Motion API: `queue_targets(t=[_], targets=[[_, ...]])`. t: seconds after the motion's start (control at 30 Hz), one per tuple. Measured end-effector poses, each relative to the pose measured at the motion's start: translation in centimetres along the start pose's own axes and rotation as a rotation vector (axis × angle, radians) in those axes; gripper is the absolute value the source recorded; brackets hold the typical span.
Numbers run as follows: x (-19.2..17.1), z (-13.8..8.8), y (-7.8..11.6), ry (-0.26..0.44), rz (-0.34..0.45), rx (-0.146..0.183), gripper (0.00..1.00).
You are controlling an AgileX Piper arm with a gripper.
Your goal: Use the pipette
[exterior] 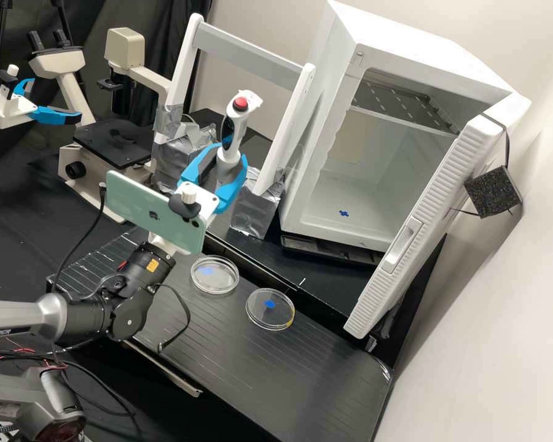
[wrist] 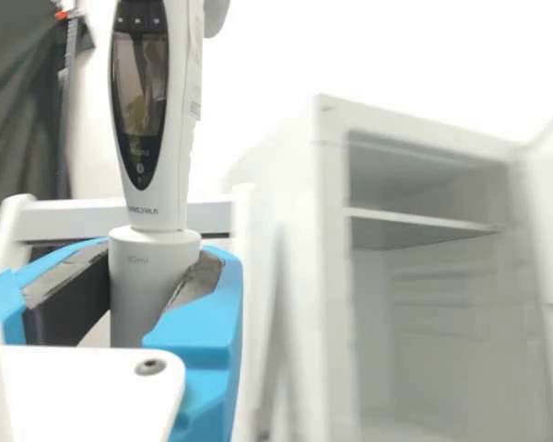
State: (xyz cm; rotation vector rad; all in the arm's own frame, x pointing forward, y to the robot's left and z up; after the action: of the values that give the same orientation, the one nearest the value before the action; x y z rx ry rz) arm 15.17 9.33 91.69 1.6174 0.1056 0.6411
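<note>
In the high view, the gripper (exterior: 231, 162) has its 2 blue fingers (exterior: 232, 191) closed around the lower barrel of an electronic pipette (exterior: 229, 138), held up in the air, roughly upright, its 1 red button (exterior: 240, 104) on top. The wrist view shows the same hold, with the pipette's dark display (wrist: 140, 87) above the fingers. A pale green phone (exterior: 153, 212) is mounted behind the gripper. Nearby, 2 petri dishes (exterior: 215, 288) with blue marks lie apart near the far long edge of a black grooved panel (exterior: 246, 368). Beyond it on the black counter (exterior: 18, 202) stand a white frame (exterior: 252, 56) on taped bases, a microscope (exterior: 74, 161) toward the left edge, and 1 white cabinet (exterior: 310, 123) with its door (exterior: 436, 202) open.
</note>
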Motion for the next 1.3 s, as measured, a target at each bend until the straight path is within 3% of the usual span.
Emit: queue_targets(t=[0.23,0.6,1.3], targets=[[-1.8,1.2,0.4,-0.075,0.062,-0.031,0.00],[-4.1,2.2,0.0,-0.160,0.104,-0.049,0.00],[-4.3,2.1,0.1,-0.159,0.120,-0.050,0.00]])
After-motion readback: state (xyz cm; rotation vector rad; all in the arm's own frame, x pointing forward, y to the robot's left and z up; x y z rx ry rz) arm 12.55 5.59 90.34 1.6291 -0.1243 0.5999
